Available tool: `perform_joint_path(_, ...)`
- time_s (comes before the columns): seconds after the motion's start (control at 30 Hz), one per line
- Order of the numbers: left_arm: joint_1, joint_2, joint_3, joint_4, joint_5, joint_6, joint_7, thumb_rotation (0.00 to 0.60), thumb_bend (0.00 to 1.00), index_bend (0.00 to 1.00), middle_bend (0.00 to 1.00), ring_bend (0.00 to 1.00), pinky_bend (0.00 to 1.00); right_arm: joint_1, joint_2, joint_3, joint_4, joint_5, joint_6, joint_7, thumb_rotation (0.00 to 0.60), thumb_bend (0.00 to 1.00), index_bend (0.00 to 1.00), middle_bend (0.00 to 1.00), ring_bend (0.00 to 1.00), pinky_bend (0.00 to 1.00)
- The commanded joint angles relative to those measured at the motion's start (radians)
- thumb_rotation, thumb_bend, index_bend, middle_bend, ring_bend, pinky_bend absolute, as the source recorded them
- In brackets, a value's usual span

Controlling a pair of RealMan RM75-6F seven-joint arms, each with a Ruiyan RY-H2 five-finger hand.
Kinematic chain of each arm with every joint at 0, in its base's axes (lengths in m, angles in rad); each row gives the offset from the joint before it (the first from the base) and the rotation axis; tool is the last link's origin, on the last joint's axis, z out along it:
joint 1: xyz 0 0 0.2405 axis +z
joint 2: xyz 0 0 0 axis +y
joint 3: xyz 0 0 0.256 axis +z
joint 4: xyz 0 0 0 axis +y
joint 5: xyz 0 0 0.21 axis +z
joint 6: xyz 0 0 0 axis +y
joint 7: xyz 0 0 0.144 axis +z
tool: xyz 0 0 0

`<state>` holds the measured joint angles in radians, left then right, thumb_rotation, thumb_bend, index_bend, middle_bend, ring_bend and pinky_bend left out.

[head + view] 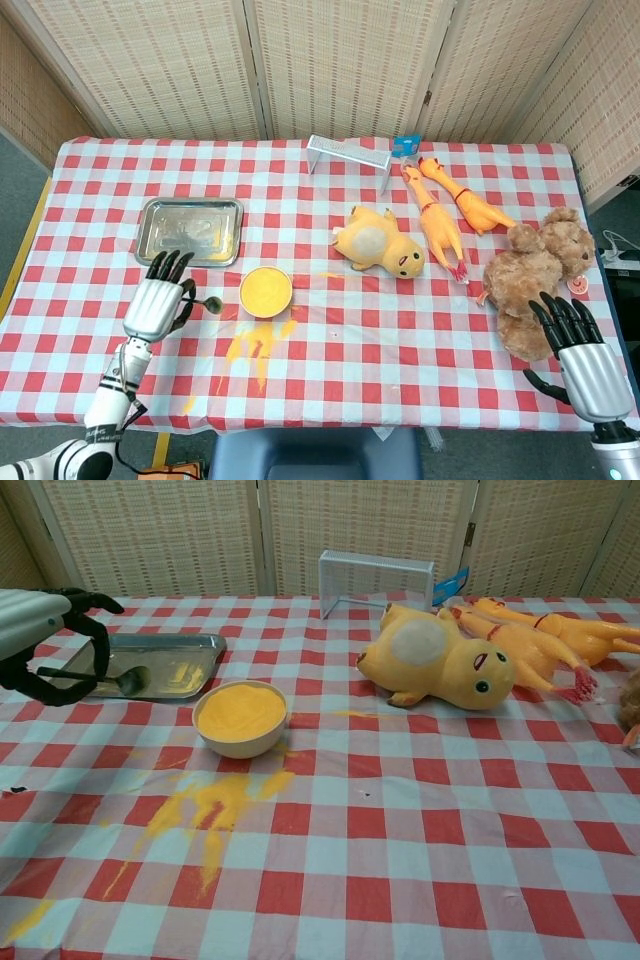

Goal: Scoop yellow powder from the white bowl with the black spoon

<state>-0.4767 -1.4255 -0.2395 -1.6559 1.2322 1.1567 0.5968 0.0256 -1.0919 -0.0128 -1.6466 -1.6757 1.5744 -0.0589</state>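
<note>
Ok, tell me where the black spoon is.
The left hand holds the black spoon, left of the white bowl, over the metal tray in the chest view.

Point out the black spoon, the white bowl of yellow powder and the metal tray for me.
black spoon (128,680), chest view, on its bowl end.
white bowl (240,742), chest view, on its front outer wall.
metal tray (152,208), head view, on its left rim.
</note>
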Motion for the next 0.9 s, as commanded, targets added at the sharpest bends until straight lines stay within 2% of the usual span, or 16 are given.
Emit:
perform_joint_path(0.03,-0.083,-0.033,-0.064,-0.003,-0.119,-0.051,0.089,0.600,0.45,0.69,0.08,0.00,0.05,-0.001,0.002,0.004,0.000,0.007,0.002,0.005,0.600,0.08,0.00,0.00,0.00,0.00)
perform_joint_path(0.23,-0.174,-0.098,-0.085,0.039,-0.251,-0.067,0.212,0.600,0.45,0.69,0.08,0.00,0.05,0.001,0.008,0.014,-0.001,0.021,-0.001,0.016,0.600,0.08,0.00,0.00,0.00,0.00)
perform_joint_path(0.53,-0.310,-0.249,-0.076,0.168,-0.389,-0.040,0.384,0.600,0.45,0.69,0.08,0.00,0.05,0.004,0.020,0.013,-0.001,0.021,-0.008,0.040,0.600,0.08,0.00,0.00,0.00,0.00)
perform_joint_path(0.67,-0.334,-0.279,-0.061,0.195,-0.405,-0.008,0.422,0.600,0.45,0.69,0.08,0.00,0.05,0.000,0.027,0.009,-0.002,0.012,0.001,0.050,0.600,0.08,0.00,0.00,0.00,0.00)
perform_joint_path(0.9,-0.321,-0.264,-0.015,0.164,-0.392,0.042,0.424,0.600,0.45,0.64,0.08,0.00,0.05,-0.009,0.035,0.008,0.000,0.007,0.018,0.063,0.600,0.08,0.00,0.00,0.00,0.00)
